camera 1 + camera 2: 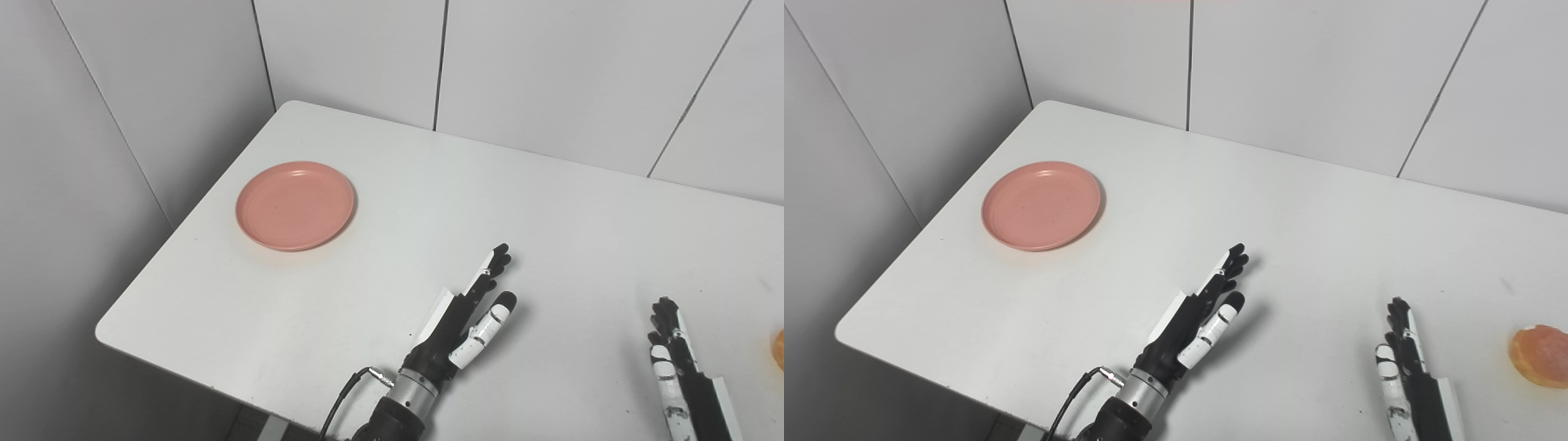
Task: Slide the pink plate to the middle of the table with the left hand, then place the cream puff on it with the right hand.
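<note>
The pink plate (pixel 295 205) lies flat and bare near the table's left edge. An orange-brown cream puff (pixel 1541 356) rests on the table at the far right, cut off by the frame edge in the left eye view. My left hand (pixel 470 317) hovers over the table's front middle, fingers stretched out and open, well to the right of the plate and holding nothing. At the bottom right my right hand (pixel 1404 350) is open too, fingers pointing away from me, a short way left of the puff.
The white table (pixel 429 184) has a rounded front-left corner (pixel 107 334) and stands against grey panelled walls at the back and left. A black cable (pixel 343 398) loops from the left wrist at the table's front edge.
</note>
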